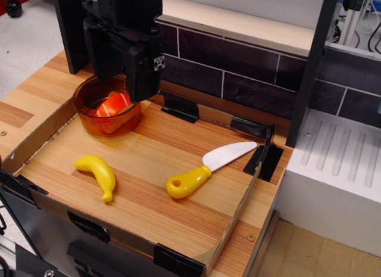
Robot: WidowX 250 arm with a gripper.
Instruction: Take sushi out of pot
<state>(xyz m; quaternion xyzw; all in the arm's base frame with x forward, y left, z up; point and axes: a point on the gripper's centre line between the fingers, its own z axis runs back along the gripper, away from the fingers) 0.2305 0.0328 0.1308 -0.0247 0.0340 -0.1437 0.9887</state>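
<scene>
Sushi (pixel 113 104) lies inside pot (pixel 89 119), claw (pixel 141 89) over its rim.

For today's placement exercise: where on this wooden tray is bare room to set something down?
Free: the wood between the yellow toy banana and the yellow-handled white toy knife, and the strip beyond the knife. Crowded: the back-left corner, with the round amber plastic pot under the black tool.

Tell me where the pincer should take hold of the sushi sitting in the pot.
Probably from straight above, closing across the narrow sides of the sushi. The pot has a wall all round it, blocking any sideways approach, and only the top is open. The pincer already hangs over the rim; its jaws cannot be made out.
</scene>
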